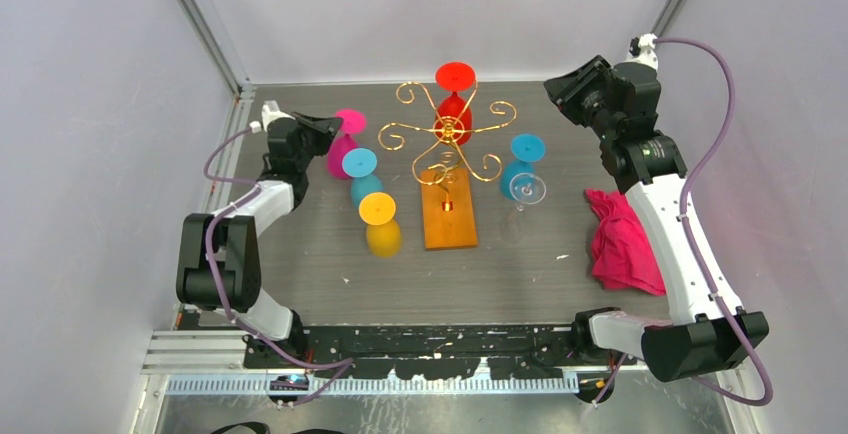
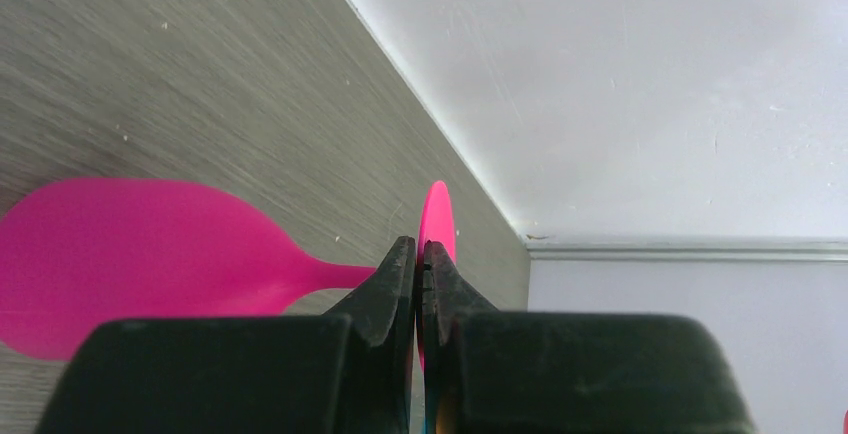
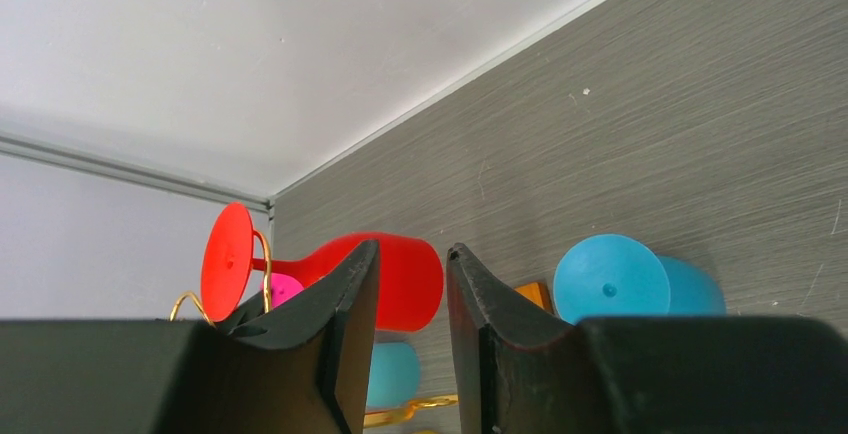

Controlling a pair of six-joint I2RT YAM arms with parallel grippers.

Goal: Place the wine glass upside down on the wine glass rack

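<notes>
Pink opaque wine glass (image 1: 340, 157), foot uppermost, at the far left of the grey table (image 1: 540, 274), beside the gold wire wine glass rack (image 1: 450, 132). The left hand (image 2: 419, 247) pinches its foot rim. The right hand (image 3: 412, 246) is part-spread and empty, near the far-right corner.

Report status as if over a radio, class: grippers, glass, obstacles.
Left gripper shut on pink glass foot rim. Right gripper open, empty. Red glass hangs on rack. Blue glass and yellow glass stand between pink glass and rack.
</notes>
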